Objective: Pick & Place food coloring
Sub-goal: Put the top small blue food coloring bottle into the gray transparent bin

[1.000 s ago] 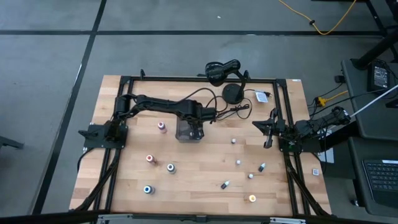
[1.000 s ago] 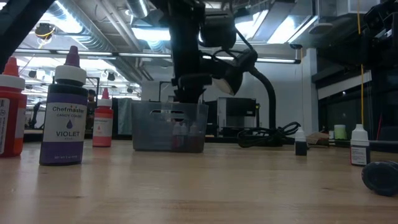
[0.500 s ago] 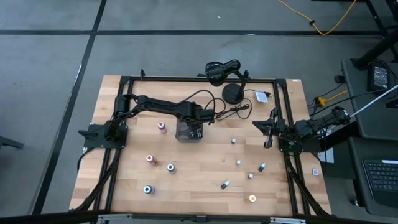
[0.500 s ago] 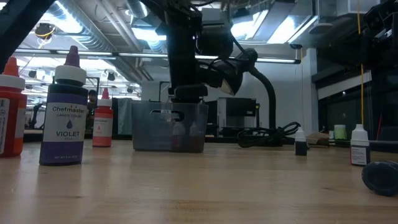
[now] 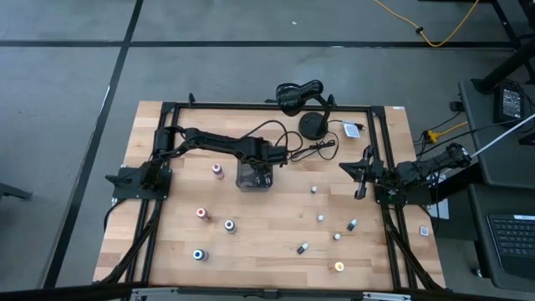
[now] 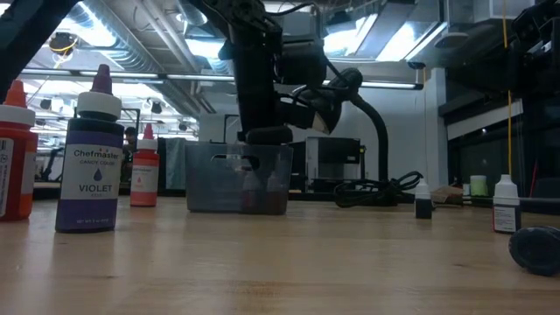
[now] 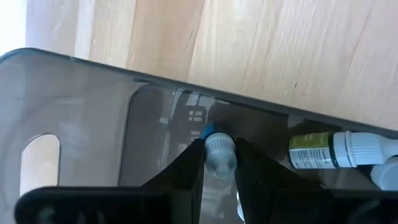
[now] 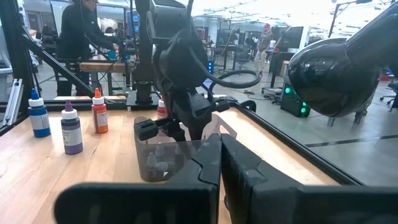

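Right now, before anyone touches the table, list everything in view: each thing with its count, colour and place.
Table: one, light wood, under everything.
Tray: one, smoky gray and see-through, mid-table toward the back.
Loose bottles: ten, with caps in pink, red, teal, blue, orange, white and dark; four left of centre, six smaller ones to the right.
Green-labelled bottle: one, white cap, inside the tray.
Stand: one, black, round base with cable, at the back edge.
Left hand: one, dark, over the tray, shut on a white-capped bottle.
Right hand: one, dark, shut, waiting at the table's right side.
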`<state>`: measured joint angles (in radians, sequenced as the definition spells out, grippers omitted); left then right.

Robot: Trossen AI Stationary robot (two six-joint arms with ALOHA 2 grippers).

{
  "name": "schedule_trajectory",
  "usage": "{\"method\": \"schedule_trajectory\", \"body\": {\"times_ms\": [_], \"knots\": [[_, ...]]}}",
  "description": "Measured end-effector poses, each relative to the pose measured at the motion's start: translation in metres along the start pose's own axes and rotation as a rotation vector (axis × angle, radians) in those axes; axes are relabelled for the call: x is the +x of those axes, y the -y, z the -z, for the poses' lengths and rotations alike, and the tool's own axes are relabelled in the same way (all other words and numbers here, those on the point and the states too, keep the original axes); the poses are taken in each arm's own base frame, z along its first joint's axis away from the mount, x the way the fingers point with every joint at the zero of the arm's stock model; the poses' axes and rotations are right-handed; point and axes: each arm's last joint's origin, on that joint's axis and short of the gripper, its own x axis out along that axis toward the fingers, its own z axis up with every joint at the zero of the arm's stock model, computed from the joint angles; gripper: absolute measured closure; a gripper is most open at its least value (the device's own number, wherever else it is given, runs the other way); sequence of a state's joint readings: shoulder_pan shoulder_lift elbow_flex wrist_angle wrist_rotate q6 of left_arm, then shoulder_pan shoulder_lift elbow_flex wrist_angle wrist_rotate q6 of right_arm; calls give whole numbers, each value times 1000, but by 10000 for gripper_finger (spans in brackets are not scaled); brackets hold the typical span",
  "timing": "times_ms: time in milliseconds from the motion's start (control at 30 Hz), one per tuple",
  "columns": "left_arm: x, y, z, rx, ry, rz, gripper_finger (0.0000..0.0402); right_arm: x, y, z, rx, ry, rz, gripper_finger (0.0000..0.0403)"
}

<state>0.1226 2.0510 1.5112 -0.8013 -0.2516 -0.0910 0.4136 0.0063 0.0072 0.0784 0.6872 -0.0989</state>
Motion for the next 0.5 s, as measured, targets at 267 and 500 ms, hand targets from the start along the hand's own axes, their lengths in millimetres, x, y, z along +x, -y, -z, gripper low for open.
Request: {"method": "schedule_trajectory", "body": {"times_ms": [267,500], "knots": [[0,0,-2,8,16,11,307,0,0,0,0,0,0,388],[0,0,-2,5,16,11,278,0,0,0,0,0,0,388]]}}
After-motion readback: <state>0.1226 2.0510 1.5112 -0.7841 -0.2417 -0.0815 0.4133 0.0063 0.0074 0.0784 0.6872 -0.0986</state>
